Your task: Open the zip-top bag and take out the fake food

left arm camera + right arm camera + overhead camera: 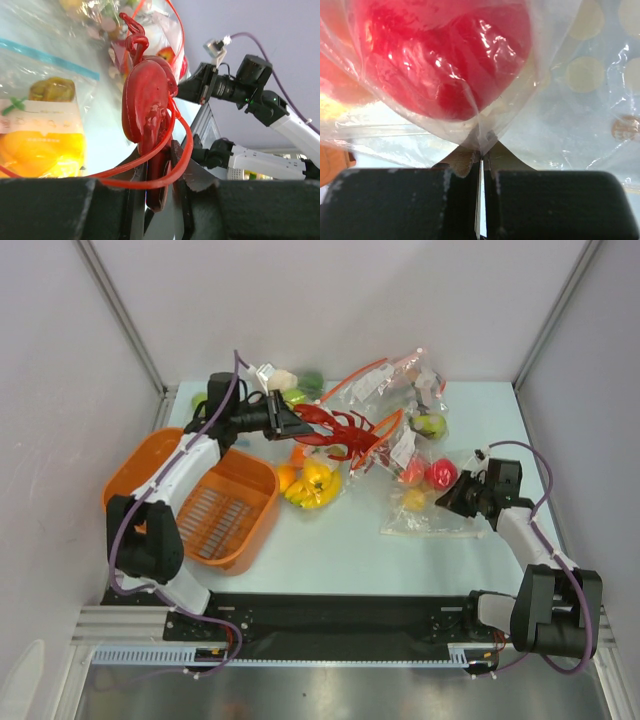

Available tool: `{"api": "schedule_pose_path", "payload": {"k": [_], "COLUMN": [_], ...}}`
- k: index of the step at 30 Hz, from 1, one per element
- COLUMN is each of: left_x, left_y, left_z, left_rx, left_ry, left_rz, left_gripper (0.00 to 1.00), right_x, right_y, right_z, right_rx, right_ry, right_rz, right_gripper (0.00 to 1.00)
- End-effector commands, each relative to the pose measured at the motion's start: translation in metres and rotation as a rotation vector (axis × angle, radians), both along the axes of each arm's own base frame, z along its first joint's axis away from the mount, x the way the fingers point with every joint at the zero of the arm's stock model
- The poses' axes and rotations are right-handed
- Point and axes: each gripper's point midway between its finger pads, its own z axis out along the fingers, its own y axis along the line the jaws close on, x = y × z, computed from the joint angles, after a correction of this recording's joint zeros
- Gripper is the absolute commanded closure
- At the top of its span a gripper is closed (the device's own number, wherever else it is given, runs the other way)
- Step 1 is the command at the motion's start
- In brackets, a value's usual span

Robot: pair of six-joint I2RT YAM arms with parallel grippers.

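Observation:
The dark-red lobster (335, 428) hangs in the air at the mouth of the zip-top bag (440, 518), whose orange-red zip strip (385, 426) loops around it. My left gripper (298, 421) is shut on the lobster's claw end. In the left wrist view the lobster (147, 100) sits between the fingers of that gripper (162, 170), with the zip strip (181, 149) across them. My right gripper (452, 498) is shut on a fold of the bag's plastic (580, 100), beside a red apple (440, 474) inside the bag. The apple (445, 55) fills the right wrist view above the gripper (481, 157). A small peach-orange fruit (413, 500) lies in the bag.
An orange basket (150, 465) stands at the left. A blue-zip bag with bananas (312, 483) lies mid-table, under the lobster. A clear bag with a green apple (430, 425) and cauliflower with green fruits (285, 380) lie at the back.

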Motion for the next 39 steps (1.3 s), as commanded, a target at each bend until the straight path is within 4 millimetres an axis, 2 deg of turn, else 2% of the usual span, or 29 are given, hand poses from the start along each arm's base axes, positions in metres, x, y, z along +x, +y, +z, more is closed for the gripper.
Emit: {"api": "schedule_pose_path", "payload": {"k": [1,12,13,18,23,27,33,39], "left_x": [-0.006,-0.004,-0.002,0.008,0.008,0.005,0.002,0.008], "left_y": [0.011,0.028,0.028,0.025,0.007,-0.012,-0.026,-0.029], "left_z": [0.06,0.092,0.102,0.106,0.119,0.114,0.103,0.108], "left_rx": [-0.046,-0.079,-0.09,-0.155,-0.203,-0.228,-0.254,-0.3], "left_ry": [-0.179,-0.308,-0.357,-0.37,-0.394,-0.369,-0.357,-0.397], "left_rz": [-0.017,0.078,0.089,0.111,0.073,0.026,0.023,0.089], "left_gripper": [1.0,1.0,1.0,1.0,0.99,1.0,1.0,1.0], "right_x": [0.012,0.011,0.012,0.013,0.012,0.012,0.011,0.01], "right_y": [-0.012,-0.011,-0.01,-0.008,-0.006,-0.006,-0.005,-0.004], "right_z": [0.012,0.012,0.013,0.014,0.014,0.014,0.016,0.016], "right_rx": [-0.036,-0.029,-0.026,-0.01,-0.005,-0.001,0.003,0.008], "right_ry": [-0.039,-0.034,-0.039,-0.044,-0.046,-0.049,-0.054,-0.056], "right_rz": [-0.036,-0.038,-0.037,-0.031,-0.026,-0.024,-0.02,-0.019], "right_gripper": [1.0,1.0,1.0,1.0,1.0,1.0,1.0,1.0]}}
